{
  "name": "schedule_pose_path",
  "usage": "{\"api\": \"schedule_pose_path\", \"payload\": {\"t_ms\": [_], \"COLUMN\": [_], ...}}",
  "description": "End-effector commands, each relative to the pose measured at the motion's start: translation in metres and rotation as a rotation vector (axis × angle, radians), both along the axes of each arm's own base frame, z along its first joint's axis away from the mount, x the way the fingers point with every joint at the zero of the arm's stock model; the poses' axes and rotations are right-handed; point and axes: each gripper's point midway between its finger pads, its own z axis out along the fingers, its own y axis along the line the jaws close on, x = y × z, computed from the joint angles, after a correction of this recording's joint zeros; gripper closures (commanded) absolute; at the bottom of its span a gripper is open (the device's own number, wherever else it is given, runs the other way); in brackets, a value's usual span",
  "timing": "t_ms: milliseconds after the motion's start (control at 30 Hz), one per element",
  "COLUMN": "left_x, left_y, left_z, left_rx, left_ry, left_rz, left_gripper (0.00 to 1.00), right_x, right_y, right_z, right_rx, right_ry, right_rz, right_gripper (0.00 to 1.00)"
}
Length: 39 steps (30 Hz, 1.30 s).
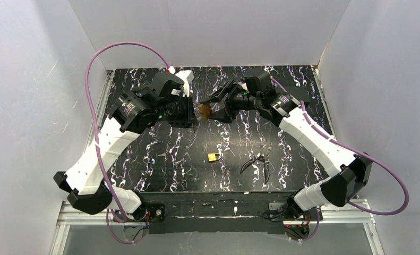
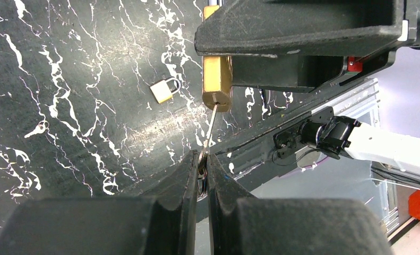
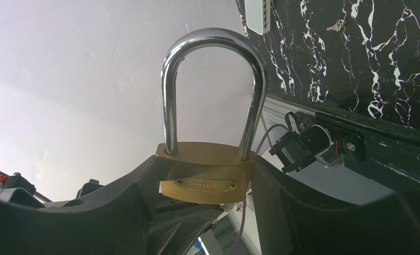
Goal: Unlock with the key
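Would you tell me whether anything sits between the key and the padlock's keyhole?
Nothing visible: the key in the left gripper has its tip at the keyhole of the padlock held by the right gripper.

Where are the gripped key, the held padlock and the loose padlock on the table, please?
gripped key (image 2: 211, 127): left wrist view, middle of its blade.
held padlock (image 3: 207, 162): right wrist view, brass body.
loose padlock (image 1: 214, 158): top external view, brass body.

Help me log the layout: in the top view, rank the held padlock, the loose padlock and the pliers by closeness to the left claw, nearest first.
1. Held padlock: just right of the left claw.
2. Loose padlock: lower in the view, centre.
3. Pliers: farther right still.
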Motion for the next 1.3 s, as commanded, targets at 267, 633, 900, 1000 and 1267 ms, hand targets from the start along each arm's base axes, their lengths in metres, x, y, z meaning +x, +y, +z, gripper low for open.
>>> {"api": "schedule_pose_path", "payload": {"t_ms": [267, 633, 900, 1000, 1267], "left_x": [0.010, 0.009, -0.012, -0.006, 0.001], "left_y": [-0.002, -0.003, 0.012, 0.027, 0.036], "left_z": [0.009, 0.013, 0.012, 0.011, 0.017], "left_rx": [-0.008, 0.004, 0.059, 0.130, 0.284], "left_ry": [-0.017, -0.033, -0.125, -0.233, -0.548], "left_rz": [0.011, -0.029, -0.217, -0.228, -0.397], "left_gripper": [1.00, 1.00, 1.00, 1.00, 1.00], "right_x": [0.000, 0.002, 0.003, 0.001, -0.020], "right_y": [0.000, -0.008, -0.045, -0.054, -0.051], "right_z": [0.050, 0.047, -0.001, -0.006, -0.031], "right_rx": [0.070, 0.005, -0.216, -0.258, -0.378], "right_ry": [-0.168, -0.185, 0.030, 0.092, 0.346], "right_rz": [0.022, 0.000, -0.144, -0.186, -0.116], "right_gripper": [0.99, 0.99, 0.99, 0.99, 0.99]}}
